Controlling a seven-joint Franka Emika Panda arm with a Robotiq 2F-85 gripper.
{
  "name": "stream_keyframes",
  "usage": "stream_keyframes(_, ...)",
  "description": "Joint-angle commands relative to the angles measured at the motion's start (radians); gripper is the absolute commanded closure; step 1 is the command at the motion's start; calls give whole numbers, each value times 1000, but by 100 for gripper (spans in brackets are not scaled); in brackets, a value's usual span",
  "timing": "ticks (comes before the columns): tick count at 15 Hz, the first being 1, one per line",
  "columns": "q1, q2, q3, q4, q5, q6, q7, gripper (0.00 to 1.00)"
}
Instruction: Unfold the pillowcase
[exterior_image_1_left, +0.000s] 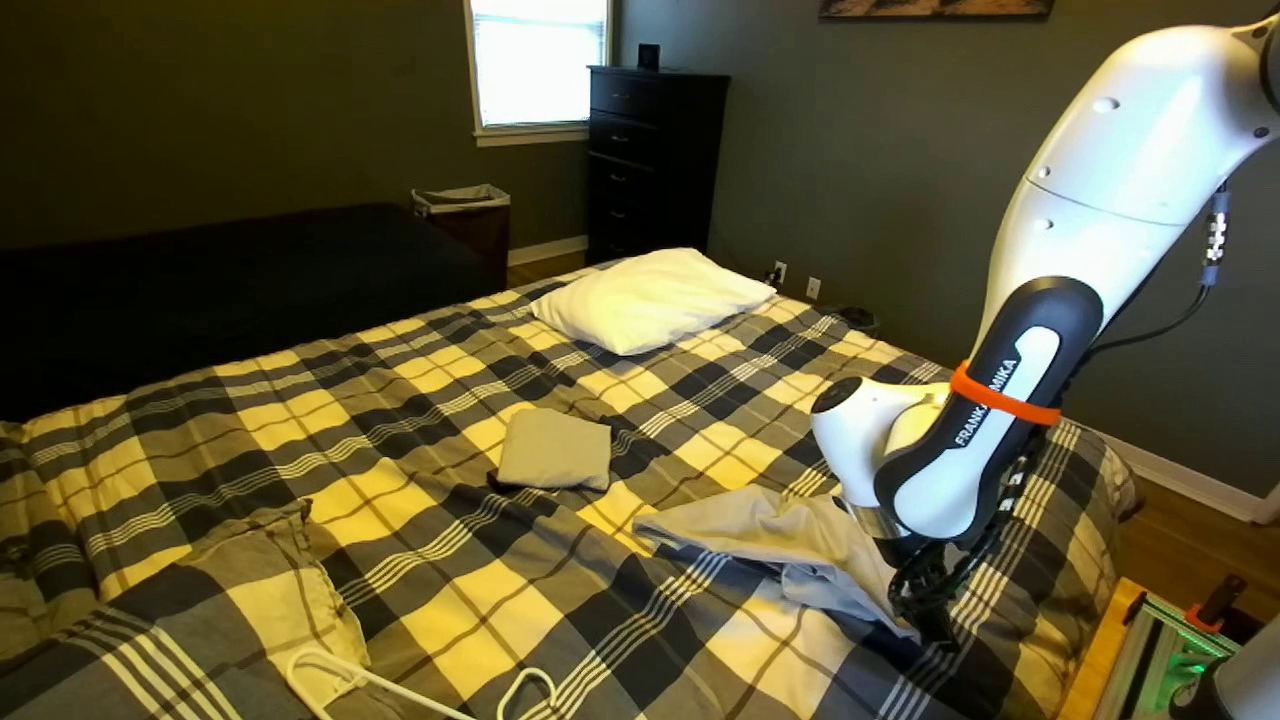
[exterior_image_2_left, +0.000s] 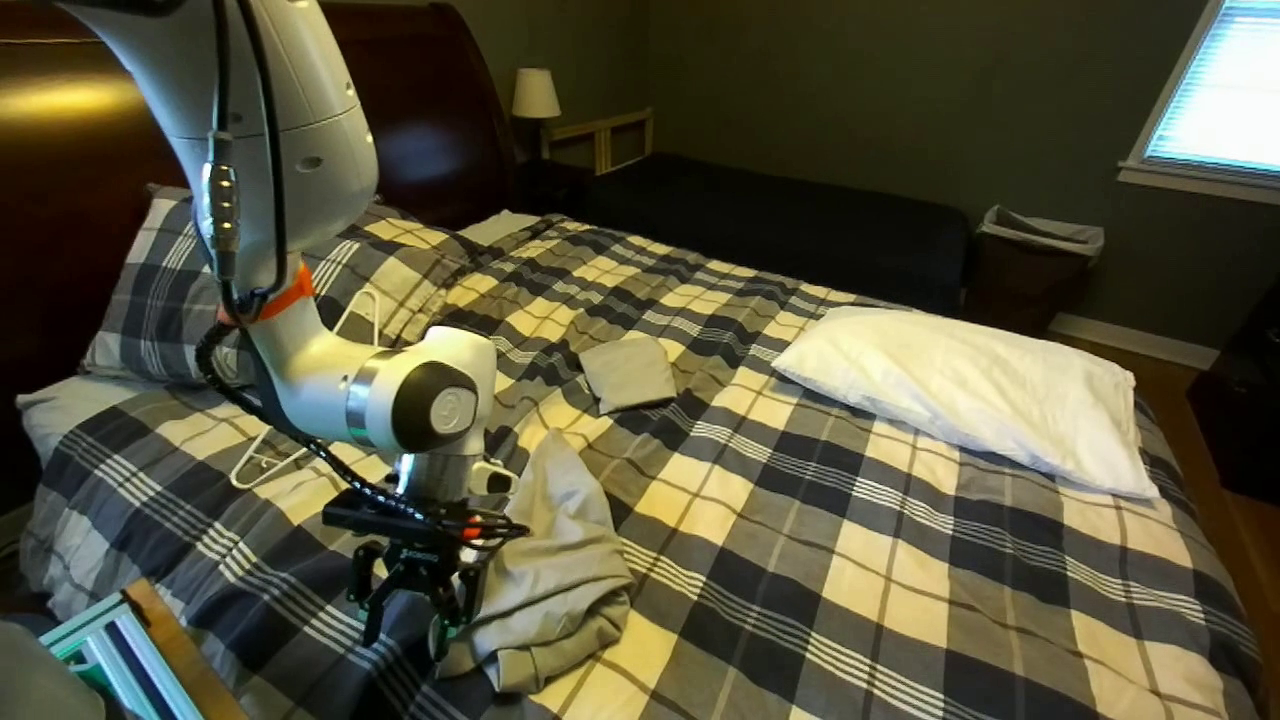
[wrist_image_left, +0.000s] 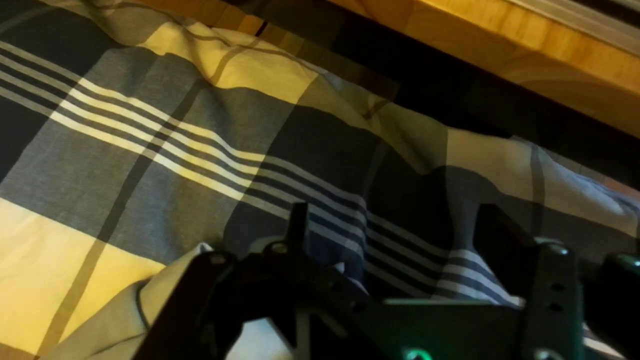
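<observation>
- my claw (exterior_image_2_left: 405, 640) is released, its fingers (wrist_image_left: 297, 225) spread apart over the plaid bedspread (exterior_image_2_left: 900, 600).
- the grey pillowcase (exterior_image_2_left: 560, 570) lies rumpled just beside the claw, close by one finger; from here i can't tell whether they touch.
- beyond the pillowcase from the claw, i see a folded grey cloth (exterior_image_2_left: 628, 375).
- the white pillow (exterior_image_1_left: 655, 300) is well apart from the claw, farther still.

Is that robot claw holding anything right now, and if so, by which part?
Nothing: the gripper stands open, with plaid bedspread showing in its gap. The rumpled grey pillowcase lies beside it.
</observation>
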Motion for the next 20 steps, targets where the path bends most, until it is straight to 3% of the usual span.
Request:
stream_keyframes(1,25,56,-20,21,-37,74,82,32)
stream_keyframes(3,38,76,-27,28,-46,109,112,26)
stream_keyframes(7,63,115,-42,46,-46,156,157,33)
stream_keyframes(9,71,132,-47,58,-39,174,171,41)
stream_keyframes(14,90,148,-61,69,-36,198,196,87)
stream_keyframes(16,96,152,-64,70,-36,205,199,99)
stream_keyframes(20,99,144,-71,67,-32,209,201,100)
